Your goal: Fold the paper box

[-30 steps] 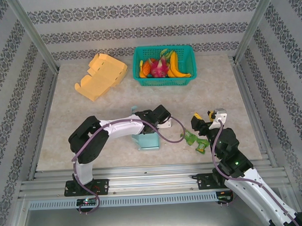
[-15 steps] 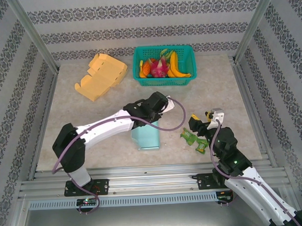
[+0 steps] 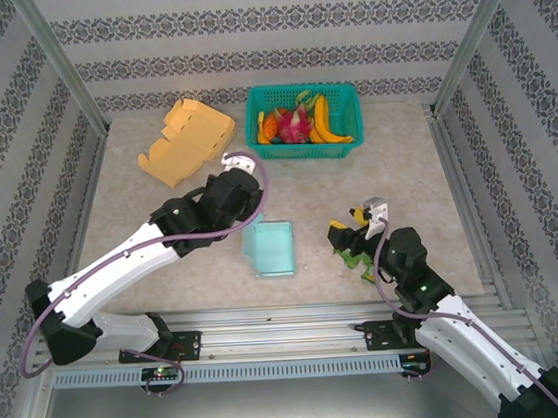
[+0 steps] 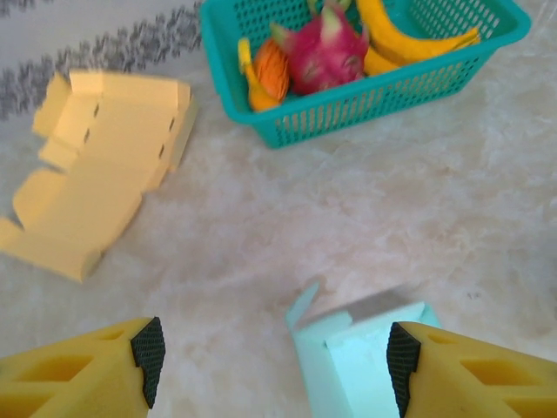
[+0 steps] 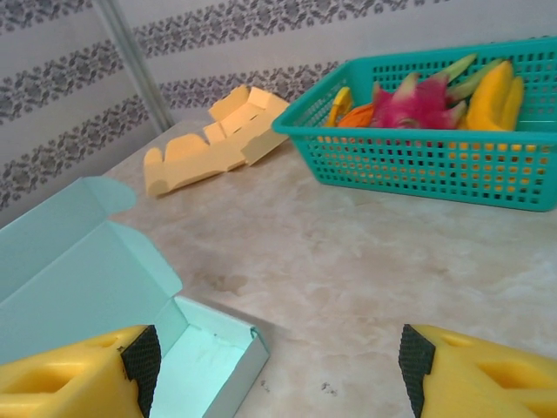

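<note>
The right gripper (image 5: 278, 361) is hovering over the marble table (image 5: 365, 252), its yellow jaws spread wide. Close by one finger, the pale blue paper box (image 5: 78, 270) is sitting with its lid standing open. Farther back, a green basket (image 5: 418, 165) is holding a dragon fruit (image 5: 422, 103), bananas (image 5: 492, 91) and perhaps an orange, a flat yellow carton (image 5: 218, 139) lying beside it.

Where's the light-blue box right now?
Top view: the light-blue box lies front-centre, left of the green packets and on the arms' side of the basket.

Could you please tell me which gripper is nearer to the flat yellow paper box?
Left. The left gripper hangs just to the near right of the yellow paper box; the right gripper is much farther off, beyond the light blue box.
</note>
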Controlling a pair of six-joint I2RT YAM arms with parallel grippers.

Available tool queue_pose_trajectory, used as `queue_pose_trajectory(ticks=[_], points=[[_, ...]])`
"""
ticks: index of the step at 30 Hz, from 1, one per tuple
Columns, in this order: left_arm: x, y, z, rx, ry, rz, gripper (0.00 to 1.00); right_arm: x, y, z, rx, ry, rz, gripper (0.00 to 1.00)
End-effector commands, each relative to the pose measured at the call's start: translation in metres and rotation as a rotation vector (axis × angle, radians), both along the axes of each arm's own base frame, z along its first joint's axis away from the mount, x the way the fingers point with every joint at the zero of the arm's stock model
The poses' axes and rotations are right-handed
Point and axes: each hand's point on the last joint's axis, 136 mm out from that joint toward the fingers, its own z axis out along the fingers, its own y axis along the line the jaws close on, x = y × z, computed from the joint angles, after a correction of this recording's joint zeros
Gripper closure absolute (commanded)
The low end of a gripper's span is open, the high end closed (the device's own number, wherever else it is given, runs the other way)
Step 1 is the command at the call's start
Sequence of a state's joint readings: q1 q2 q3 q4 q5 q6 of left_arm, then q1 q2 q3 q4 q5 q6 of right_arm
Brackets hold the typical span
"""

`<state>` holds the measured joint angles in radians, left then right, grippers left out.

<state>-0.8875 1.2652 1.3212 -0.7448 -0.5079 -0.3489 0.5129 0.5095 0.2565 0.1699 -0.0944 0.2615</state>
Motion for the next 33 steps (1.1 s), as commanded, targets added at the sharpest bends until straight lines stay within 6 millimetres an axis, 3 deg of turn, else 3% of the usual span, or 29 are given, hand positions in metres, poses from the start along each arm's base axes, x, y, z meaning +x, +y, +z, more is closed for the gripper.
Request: queue_pose_trajectory(ticks=[1,7,11,19,27,33], points=[[-0.022,0.018,-0.030,-0.109,0.132,0.105,0.30,-0.004,0.012,0.012,-0.008,-0.063,0.072,0.25],[-0.032,0.015,-0.050,-0.172,0.189,0.109,0.30,-0.002,0.014,0.005,-0.068,-0.064,0.064,0.26],[-0.034,0.003,-0.068,-0.203,0.232,0.073,0.30,-0.002,0.020,0.000,-0.097,-0.057,0.084,0.25],[-0.034,-0.006,-0.086,-0.211,0.268,0.064,0.34,-0.006,0.032,-0.001,-0.134,-0.070,0.133,0.25],[-0.031,-0.009,-0.102,-0.145,0.299,0.059,0.51,-0.007,0.033,0.000,-0.148,-0.075,0.127,0.25],[-0.028,-0.010,-0.107,-0.090,0.313,0.054,0.74,-0.008,0.034,0.000,-0.150,-0.079,0.130,0.25]])
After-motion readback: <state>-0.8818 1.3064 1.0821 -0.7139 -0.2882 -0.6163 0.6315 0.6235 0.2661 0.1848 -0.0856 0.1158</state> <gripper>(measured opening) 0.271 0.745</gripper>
